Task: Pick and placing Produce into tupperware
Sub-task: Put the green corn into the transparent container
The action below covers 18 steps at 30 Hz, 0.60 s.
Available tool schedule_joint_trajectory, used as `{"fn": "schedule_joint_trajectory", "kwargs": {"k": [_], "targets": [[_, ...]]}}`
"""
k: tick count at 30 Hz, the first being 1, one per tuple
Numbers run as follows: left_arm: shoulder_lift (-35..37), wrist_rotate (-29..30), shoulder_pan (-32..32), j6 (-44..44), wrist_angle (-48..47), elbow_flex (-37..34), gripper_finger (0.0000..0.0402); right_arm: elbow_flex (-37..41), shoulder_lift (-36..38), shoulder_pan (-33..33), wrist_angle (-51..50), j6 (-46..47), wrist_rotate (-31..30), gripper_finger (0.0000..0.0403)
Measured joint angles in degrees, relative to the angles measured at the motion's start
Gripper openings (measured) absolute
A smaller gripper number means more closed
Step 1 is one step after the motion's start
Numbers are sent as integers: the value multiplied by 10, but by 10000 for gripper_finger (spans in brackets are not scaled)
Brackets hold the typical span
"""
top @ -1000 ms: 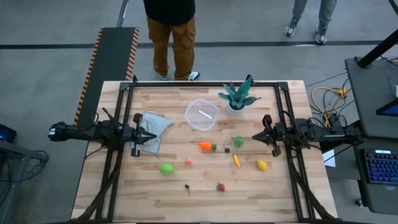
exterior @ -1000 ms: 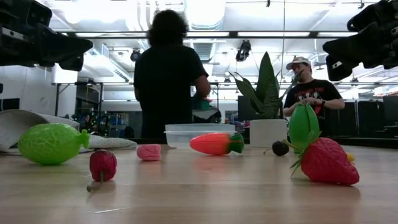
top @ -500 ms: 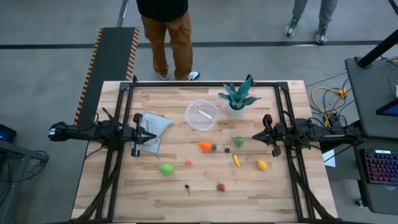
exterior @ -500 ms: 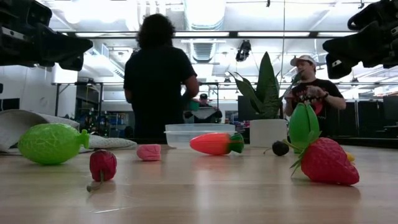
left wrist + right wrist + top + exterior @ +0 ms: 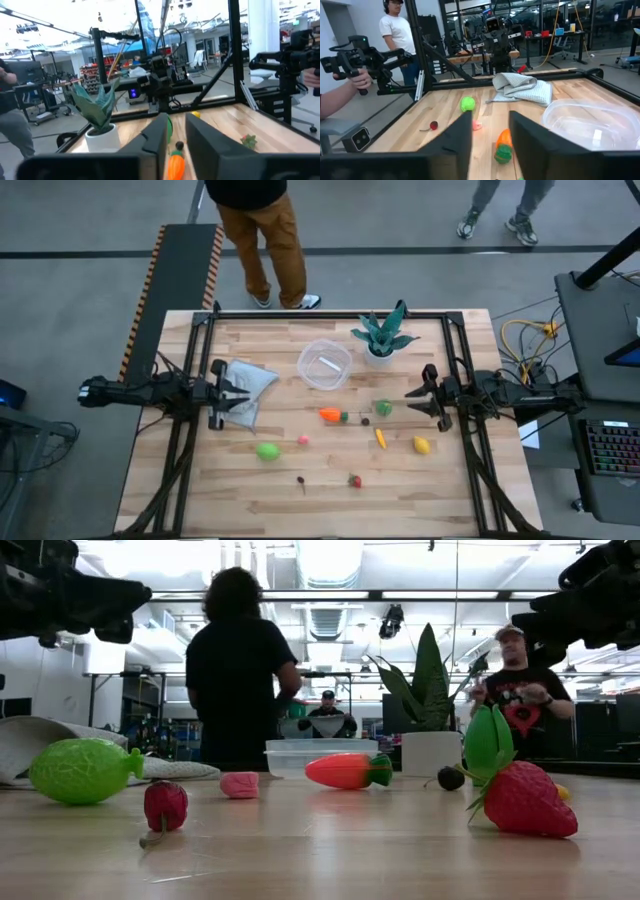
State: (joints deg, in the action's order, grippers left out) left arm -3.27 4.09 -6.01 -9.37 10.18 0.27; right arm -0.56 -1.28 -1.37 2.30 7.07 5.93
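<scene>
Wooden table (image 5: 250,500), carrot (image 5: 174,166) partly cut off

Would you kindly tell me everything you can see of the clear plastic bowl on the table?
The clear plastic bowl is round, see-through and thin-rimmed, standing upright on the wooden table toward its far edge. It sits between the crumpled pale cloth and the potted plant, apart from both. No produce lies in it; only a small pale mark shows inside. The carrot lies nearer the front, clear of it. Nothing touches the bowl but the table.
</scene>
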Motion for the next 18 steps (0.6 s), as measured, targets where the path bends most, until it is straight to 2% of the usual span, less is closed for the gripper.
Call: {"fn": "schedule_joint_trajectory", "kwargs": {"k": [5,9,13,18], "targets": [[0,27,0,1,13,0,133,0,0,0,12,0,-1,221],[0,28,0,7,52,0,187,0,0,0,87,-2,-1,273],[0,24,0,41,121,0,221,0,0,0,188,-21,5,300],[0,6,0,43,193,0,230,0,0,0,271,-34,11,305]]}}
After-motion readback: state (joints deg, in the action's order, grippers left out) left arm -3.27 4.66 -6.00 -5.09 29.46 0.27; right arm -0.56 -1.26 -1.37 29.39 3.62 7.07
